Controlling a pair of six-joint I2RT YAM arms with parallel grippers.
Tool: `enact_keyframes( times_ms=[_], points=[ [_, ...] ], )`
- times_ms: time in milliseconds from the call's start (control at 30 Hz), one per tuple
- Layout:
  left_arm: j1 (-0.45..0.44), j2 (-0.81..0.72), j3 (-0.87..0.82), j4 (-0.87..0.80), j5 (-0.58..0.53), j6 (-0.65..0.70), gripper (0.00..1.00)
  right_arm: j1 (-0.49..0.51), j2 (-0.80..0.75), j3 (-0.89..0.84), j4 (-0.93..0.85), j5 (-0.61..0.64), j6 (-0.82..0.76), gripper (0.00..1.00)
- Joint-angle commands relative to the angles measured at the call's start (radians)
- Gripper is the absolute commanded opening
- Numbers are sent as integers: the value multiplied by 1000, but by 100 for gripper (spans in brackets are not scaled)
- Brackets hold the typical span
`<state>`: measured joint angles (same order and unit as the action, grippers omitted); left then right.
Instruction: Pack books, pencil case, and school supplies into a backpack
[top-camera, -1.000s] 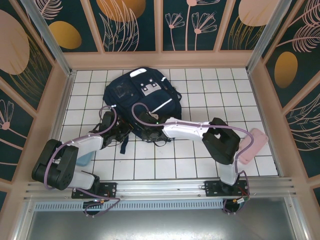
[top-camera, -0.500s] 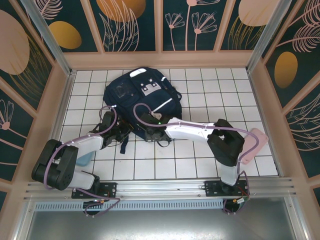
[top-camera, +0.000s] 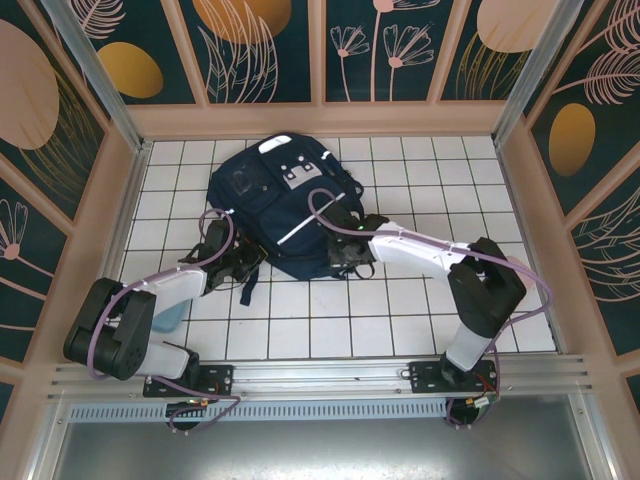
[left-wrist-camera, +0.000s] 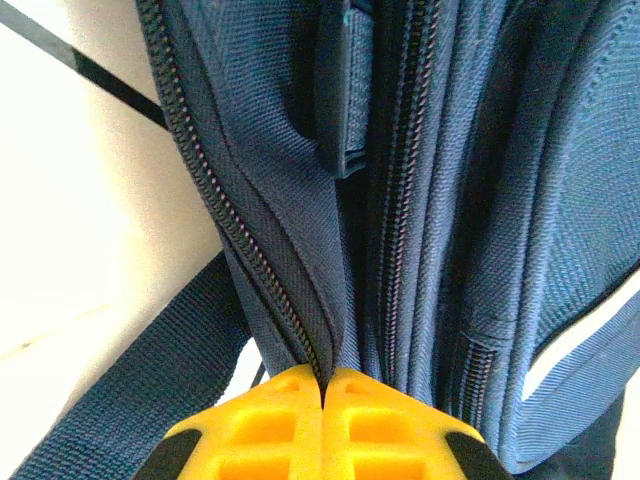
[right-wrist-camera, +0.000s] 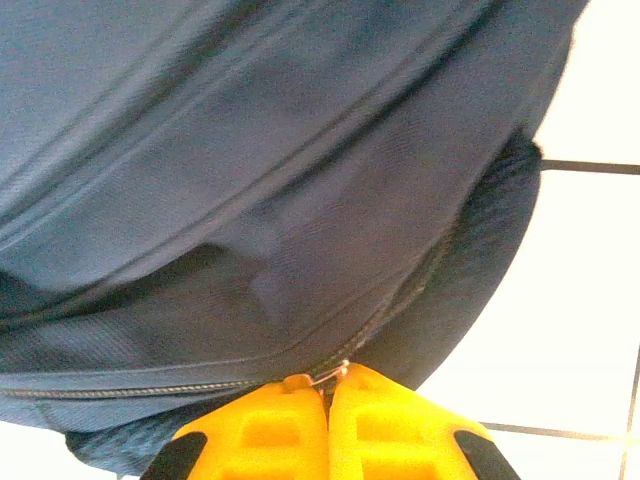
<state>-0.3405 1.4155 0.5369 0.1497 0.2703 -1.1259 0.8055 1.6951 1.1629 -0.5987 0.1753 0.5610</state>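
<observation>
Your left gripper (top-camera: 243, 263) (left-wrist-camera: 325, 385) sits at the near-left edge of the large dark navy fabric backpack (top-camera: 280, 195) (left-wrist-camera: 450, 200) (right-wrist-camera: 250, 150), which lies on the white tiled worktop (top-camera: 420, 180) towards the far side. Its yellow jaws are pressed fully together, pinching a fold of fabric beside a zip line. To the right, your right gripper (top-camera: 346, 262) (right-wrist-camera: 328, 385) meets the backpack's near-right edge. Its jaws are likewise closed tight on the zip seam, with a small metal zip pull (right-wrist-camera: 336, 372) caught at their tips.
</observation>
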Motion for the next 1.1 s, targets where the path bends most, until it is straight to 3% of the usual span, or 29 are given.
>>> enact_keyframes(
  times_ms=[0, 100, 367, 467, 633, 667, 733, 800, 933, 1067],
  points=[
    [42, 19, 53, -24, -126, 45, 0, -69, -33, -7, -76, 125, -59, 0],
    [46, 38, 101, -44, -124, 69, 0, -52, -39, 17, -46, 51, -86, 0],
    [52, 83, 183, -72, -124, 132, 4, 103, -128, -32, 95, -336, -116, 0],
    [54, 111, 209, -59, -92, 158, 7, 142, -153, -54, 157, -411, -95, 0],
    [53, 140, 281, -108, -99, 201, 16, 146, -110, -50, 183, -322, -30, 0],
    [52, 130, 286, -129, -115, 203, 23, 146, -98, -41, 184, -302, -21, 0],
    [53, 94, 279, -182, -171, 201, 49, 146, -71, -33, 206, -277, 1, 0],
    [53, 50, 259, -242, -219, 191, 60, 146, -46, -29, 241, -275, 13, 0],
    [53, -82, 161, -294, -232, 137, 68, 148, 1, -4, 300, -298, 18, 0],
    [51, -195, 70, -248, -105, 61, 69, 150, 32, 24, 334, -327, -3, 0]
  ],
)
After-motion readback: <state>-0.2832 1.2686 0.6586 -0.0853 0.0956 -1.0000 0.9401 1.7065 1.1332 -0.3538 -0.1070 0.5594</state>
